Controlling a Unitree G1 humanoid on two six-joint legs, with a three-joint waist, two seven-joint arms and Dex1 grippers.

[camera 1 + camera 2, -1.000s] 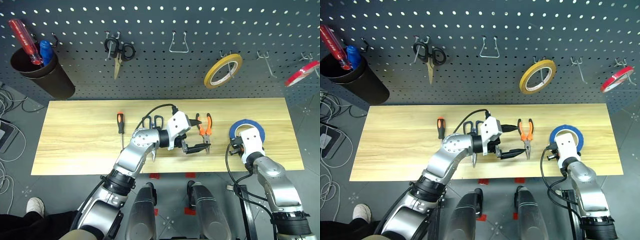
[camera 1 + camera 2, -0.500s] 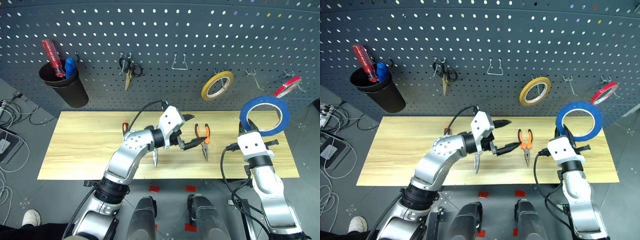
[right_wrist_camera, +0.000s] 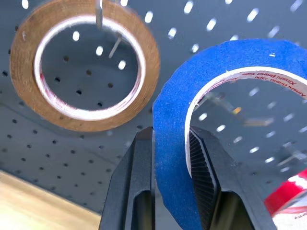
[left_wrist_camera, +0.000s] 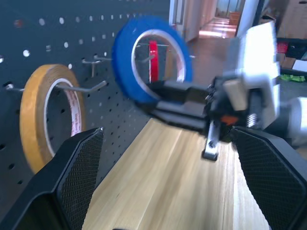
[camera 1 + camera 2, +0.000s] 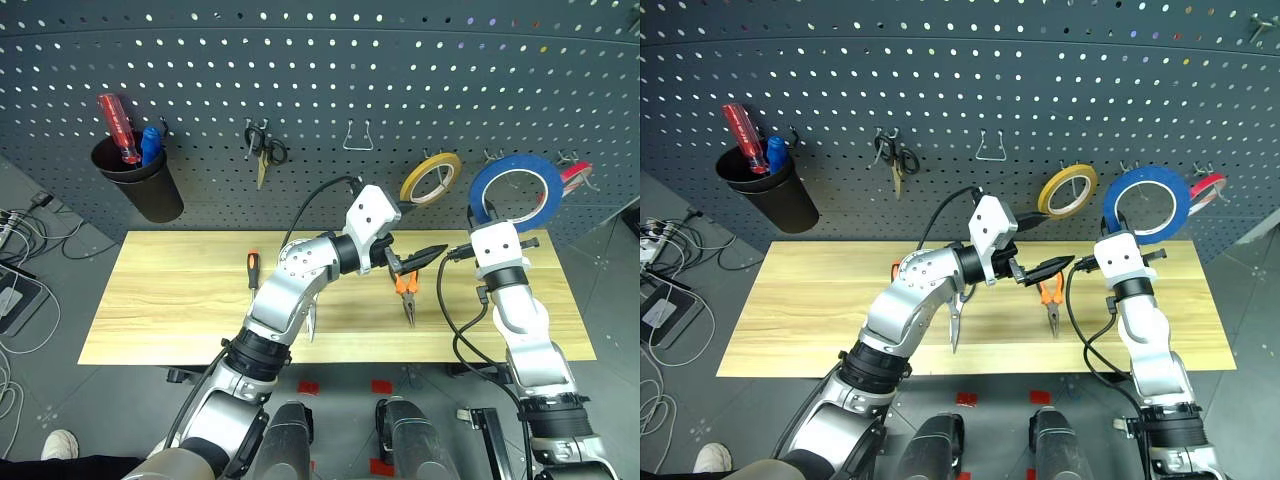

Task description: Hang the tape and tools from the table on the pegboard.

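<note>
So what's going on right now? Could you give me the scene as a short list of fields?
right gripper: shut on the blue tape, held up in front of the pegboard
left gripper: open, empty, above the table
free hook: between the yellow roll and the red roll
on the table: pliers, blue-handled scissors, slim screwdriver
already on the pegboard: black-handled scissors, black cup holding a red-handled screwdriver
</note>
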